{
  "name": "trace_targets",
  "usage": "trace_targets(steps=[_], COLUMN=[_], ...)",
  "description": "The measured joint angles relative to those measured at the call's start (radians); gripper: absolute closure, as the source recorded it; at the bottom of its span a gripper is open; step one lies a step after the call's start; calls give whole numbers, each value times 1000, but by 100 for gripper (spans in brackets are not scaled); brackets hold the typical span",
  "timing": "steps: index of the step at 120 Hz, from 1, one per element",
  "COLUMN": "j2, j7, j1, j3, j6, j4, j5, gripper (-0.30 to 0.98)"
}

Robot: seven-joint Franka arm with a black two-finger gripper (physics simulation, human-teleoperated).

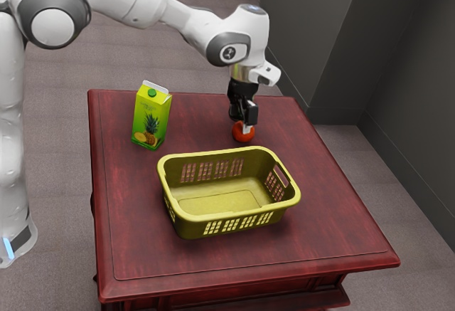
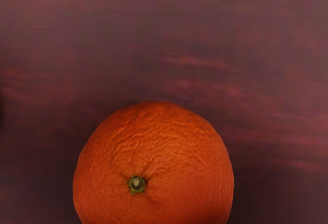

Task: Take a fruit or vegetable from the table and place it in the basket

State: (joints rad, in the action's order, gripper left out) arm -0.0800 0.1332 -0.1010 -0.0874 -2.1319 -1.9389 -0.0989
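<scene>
Orange-skinned, the fruit (image 1: 242, 137) sits on the surface (image 1: 334, 233) in the exterior view, near one o'clock from the basket (image 1: 192, 225); the claw (image 1: 245, 129) is down at it, clamped or apart I cannot tell. Wrist view: fruit just under my hand, so grasping seems in hand; next, secure it, lift clear, carry toward half past six.

Basket (image 1: 238, 217): smooth, softly shiny plastic
Table (image 1: 327, 218) under basket: streaky wood, low sheen
Carton (image 1: 150, 117) near basket: smooth coated paper
Orange (image 2: 164, 152) near basket: pebbled rind, faintly glossy
</scene>
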Motion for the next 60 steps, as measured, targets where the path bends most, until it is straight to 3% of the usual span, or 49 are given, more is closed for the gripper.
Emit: trace_targets(steps=[60], j2=[-31], j7=[0], j1=[-14], j3=[-2], j6=[0], j4=[19], j5=[-8], gripper=[0])
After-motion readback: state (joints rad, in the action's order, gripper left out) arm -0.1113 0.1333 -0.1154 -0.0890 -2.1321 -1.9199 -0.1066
